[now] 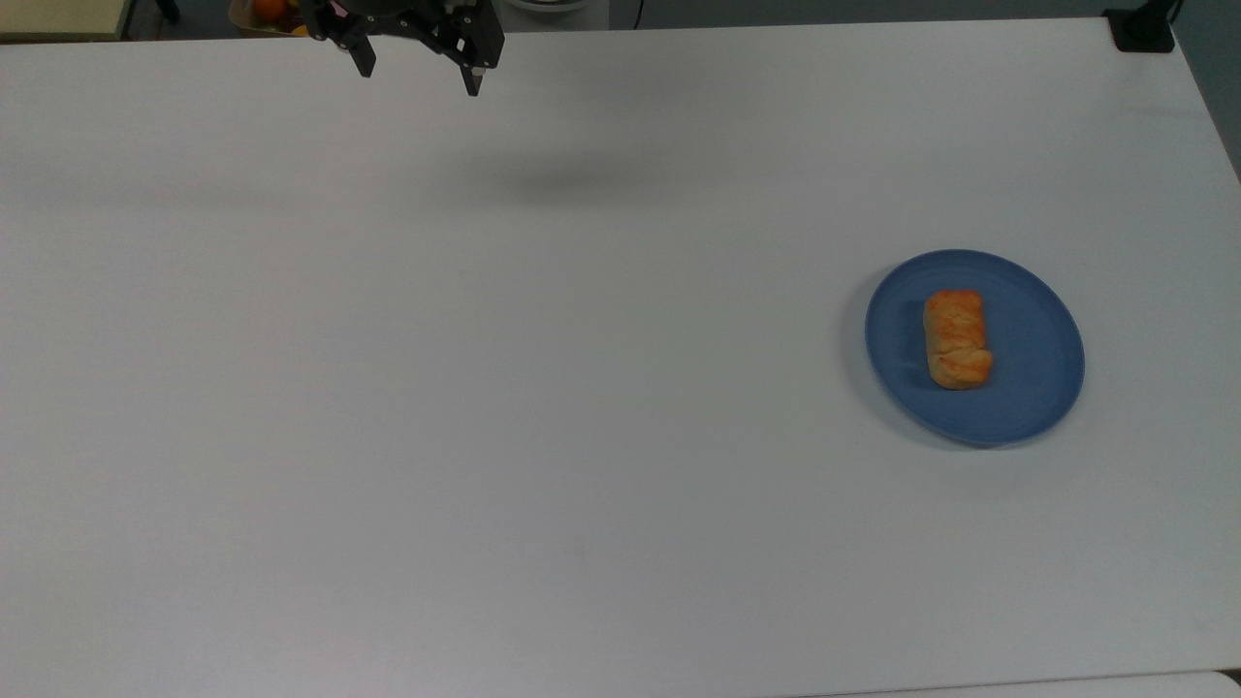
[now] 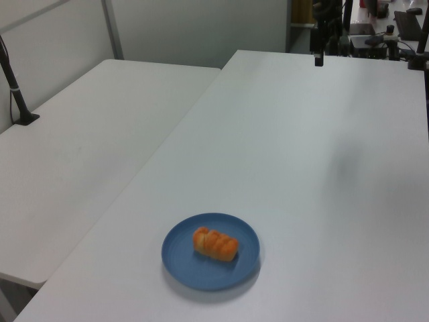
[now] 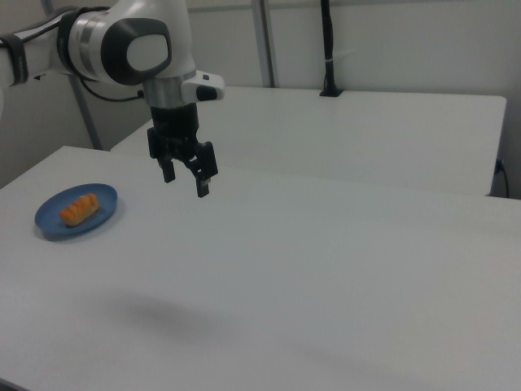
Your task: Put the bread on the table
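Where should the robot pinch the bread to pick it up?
Probably across the middle of the bread, coming straight down. It lies flat on the plate, long and narrow, so the open gripper fits over its short width.
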You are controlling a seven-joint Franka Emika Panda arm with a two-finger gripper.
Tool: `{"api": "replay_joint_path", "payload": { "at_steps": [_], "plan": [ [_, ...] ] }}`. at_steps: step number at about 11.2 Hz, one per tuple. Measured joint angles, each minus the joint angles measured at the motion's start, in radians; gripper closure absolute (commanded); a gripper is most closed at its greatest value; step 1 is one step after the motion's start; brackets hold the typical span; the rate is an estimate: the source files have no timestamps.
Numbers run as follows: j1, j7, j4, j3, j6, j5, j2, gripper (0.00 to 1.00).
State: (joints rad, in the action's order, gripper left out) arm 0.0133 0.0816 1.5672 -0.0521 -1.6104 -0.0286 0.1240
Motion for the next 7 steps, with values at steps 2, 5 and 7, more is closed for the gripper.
{"api": "replay_joint_path", "payload": {
  "at_steps": [2,5,7],
  "plan": [
    [-0.003,0.000,-0.001,0.007,-0.014,-0.011,0.000,0.00],
    [-0.015,0.001,-0.006,0.096,-0.050,-0.065,0.005,0.00],
    [-0.066,0.121,-0.006,0.176,-0.168,-0.066,0.031,0.00]
  ]
}}
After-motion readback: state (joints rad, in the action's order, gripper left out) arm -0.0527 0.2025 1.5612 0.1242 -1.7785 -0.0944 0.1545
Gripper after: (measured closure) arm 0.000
